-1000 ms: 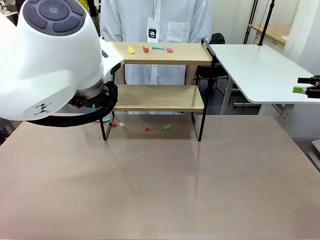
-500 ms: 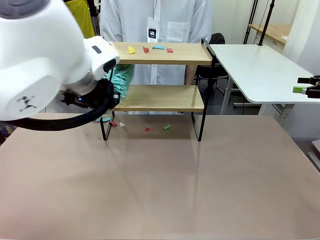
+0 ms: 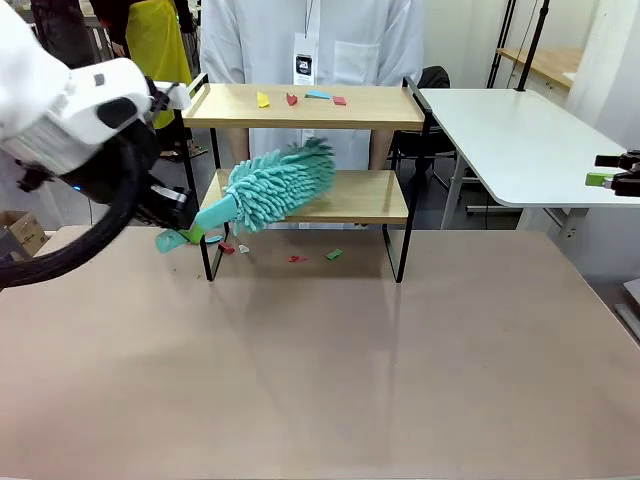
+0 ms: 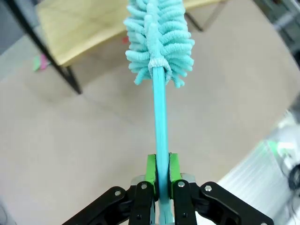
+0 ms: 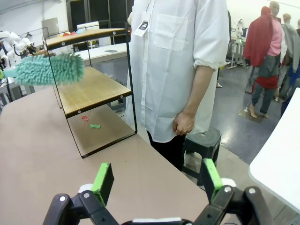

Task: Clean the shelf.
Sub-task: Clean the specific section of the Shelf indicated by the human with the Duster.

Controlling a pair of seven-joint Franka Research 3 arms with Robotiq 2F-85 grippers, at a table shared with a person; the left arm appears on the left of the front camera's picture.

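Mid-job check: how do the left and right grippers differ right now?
The left gripper is shut on the handle of the teal duster; the right gripper is open and holds nothing. The left gripper holds the duster head close to the lower board of the shelf; the right gripper sits far off to the right, by the white table. Both are black with green pads.

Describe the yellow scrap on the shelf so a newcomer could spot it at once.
Look across the beige table to the two-tier wooden shelf. On its top board lies a row of small coloured scraps. The yellow scrap is the leftmost, beside a red scrap, and the only yellow one.
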